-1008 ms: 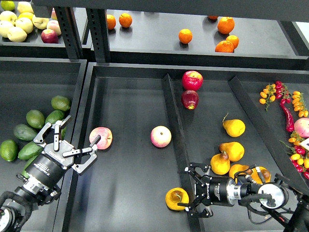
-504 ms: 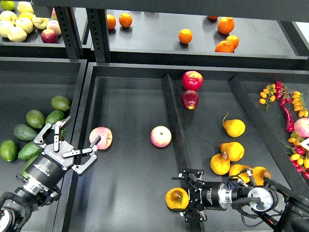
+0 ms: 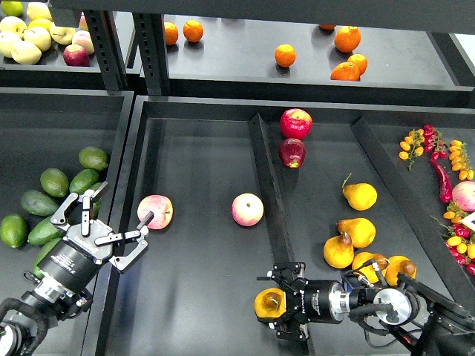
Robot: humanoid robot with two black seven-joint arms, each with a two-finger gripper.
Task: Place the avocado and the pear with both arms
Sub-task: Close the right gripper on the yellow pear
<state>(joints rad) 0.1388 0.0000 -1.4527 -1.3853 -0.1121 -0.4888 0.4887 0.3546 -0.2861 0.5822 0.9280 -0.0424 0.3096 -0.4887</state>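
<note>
A yellow-orange pear (image 3: pixel 266 305) with a dark dimple lies at the front of the middle bin, left of the divider. My right gripper (image 3: pixel 280 302) comes in from the right, open, with one finger beyond the pear and one in front of it, so the pear's right side sits between them. Several dark green avocados (image 3: pixel 53 182) lie in the left bin. My left gripper (image 3: pixel 123 202) is open and empty, hovering over the wall between the left and middle bins, just right of the nearest avocados (image 3: pixel 83 180).
Two pink apples (image 3: pixel 155 211) (image 3: pixel 247 209) lie in the middle bin. A raised divider (image 3: pixel 269 208) separates it from the bin with red apples (image 3: pixel 295 123) and more pears (image 3: pixel 359 196). Oranges (image 3: pixel 285 55) sit on the back shelf; chillies (image 3: pixel 442 178) lie at the far right.
My right gripper has slid left across the divider until its open fingers straddle the pear. My left gripper has drifted slightly down and left, still open.
</note>
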